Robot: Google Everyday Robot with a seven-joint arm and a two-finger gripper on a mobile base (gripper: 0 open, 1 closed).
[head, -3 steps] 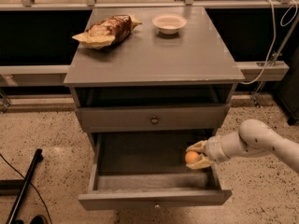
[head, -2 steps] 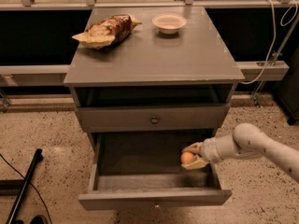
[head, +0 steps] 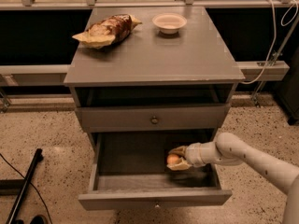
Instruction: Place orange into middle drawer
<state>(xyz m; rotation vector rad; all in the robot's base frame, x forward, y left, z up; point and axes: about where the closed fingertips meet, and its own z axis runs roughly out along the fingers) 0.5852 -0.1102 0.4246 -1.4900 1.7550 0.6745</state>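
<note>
The orange (head: 173, 159) is a small round fruit held between the fingers of my gripper (head: 176, 158). The gripper reaches in from the right, low inside the open middle drawer (head: 154, 199), over the right part of its dark floor. The gripper is shut on the orange. The white arm (head: 243, 155) crosses the drawer's right side wall. I cannot tell whether the orange touches the drawer floor.
A closed drawer front with a round metal knob (head: 154, 120) sits above the open drawer. On the cabinet top (head: 187, 55) lie a brown-and-yellow snack bag (head: 107, 30) and a white bowl (head: 169, 22). A black pole (head: 23, 185) lies on the floor at left.
The gripper with the orange has moved left and slightly deeper into the open drawer. Nothing else has moved.
</note>
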